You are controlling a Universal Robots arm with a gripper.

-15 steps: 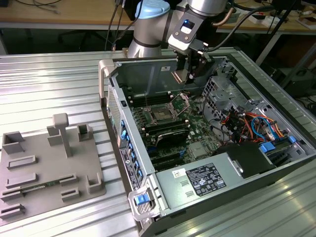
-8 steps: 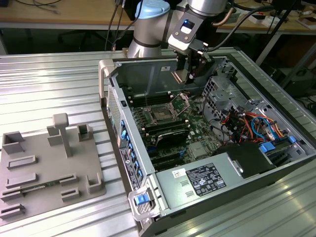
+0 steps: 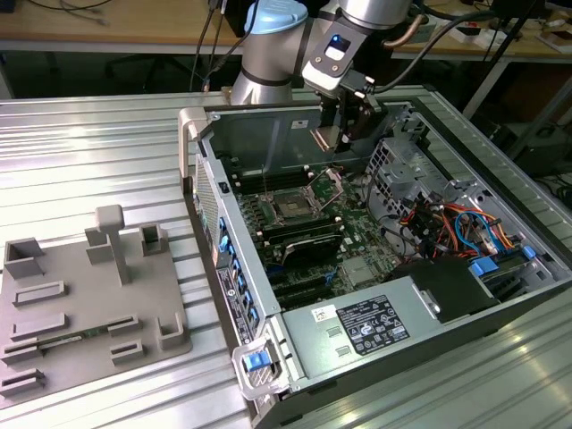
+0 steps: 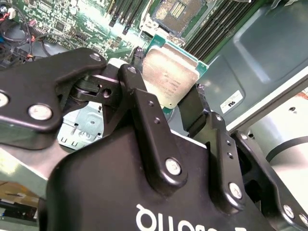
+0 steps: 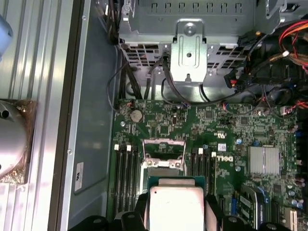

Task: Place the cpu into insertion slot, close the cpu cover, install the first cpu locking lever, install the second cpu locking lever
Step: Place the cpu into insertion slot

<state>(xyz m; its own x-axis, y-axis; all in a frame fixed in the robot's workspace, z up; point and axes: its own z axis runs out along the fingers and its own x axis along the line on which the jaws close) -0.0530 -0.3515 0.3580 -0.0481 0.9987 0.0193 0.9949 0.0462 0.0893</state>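
Exterior view: claw (image 3: pixel 331 130) pinching cpu (image 3: pixel 323 138), insertion slot (image 3: pixel 293 204) at its 7 o'clock. Placement step; seating likely demands square alignment.

The cpu (image 4: pixel 171 77) has a dull, brushed silver-grey metal top and a green board edge. The gripper (image 4: pixel 166 85) is black with a soft sheen, and its screw heads are bright steel. The cpu cover (image 5: pixel 163 141) is thin, shiny metal. The computer case (image 3: pixel 268 134) is matt grey sheet metal. The worktop (image 3: pixel 89 143) is pale, ribbed, satin metal. The fixture tray (image 3: pixel 89 308) looks like matt grey plastic.
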